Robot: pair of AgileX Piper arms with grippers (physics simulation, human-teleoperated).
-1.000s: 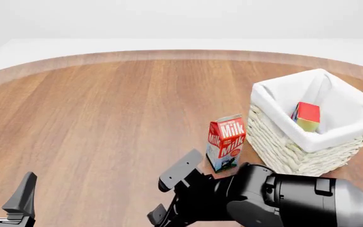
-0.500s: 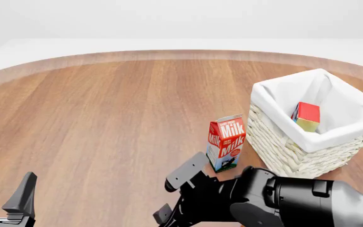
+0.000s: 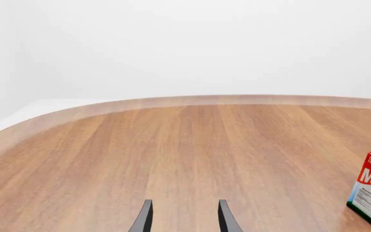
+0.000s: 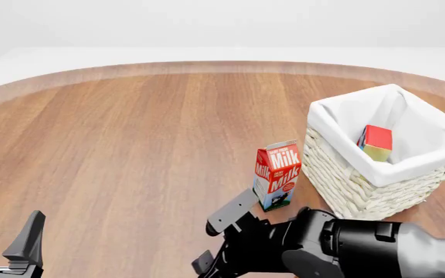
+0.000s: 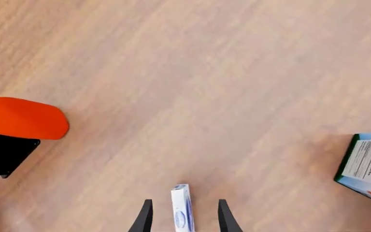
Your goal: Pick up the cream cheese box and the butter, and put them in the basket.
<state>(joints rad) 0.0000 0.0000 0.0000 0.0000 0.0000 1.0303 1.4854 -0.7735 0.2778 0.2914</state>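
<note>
- Creeping right: right gripper at the near edge has nudged right and slightly down over the last second, upper finger now just short of the milk carton. Basket has not moved.
- Right gripper state: wrist view shows both fingers apart, with a thin white-and-blue edge, likely the cream cheese box, standing between them. Whether the pads touch it is not visible, so I cannot tell if it is gripped or just bracketed.
- The box is seen edge-on; its long axis runs along the fingers, pointing away from the wrist. In the front view the arm hides it.
- Left gripper: parked at the near left corner, fingers spread, nothing between them.
- Butter: already in the basket, by the near-left lining, red face up, yellowish end down; long axis tilted, roughly upright.
- Meaning: butter half looks done; cream cheese box not yet in the basket.
- Watch: the milk carton stands between the gripper and the basket; swinging straight right would likely clip it, so lift first.
</note>
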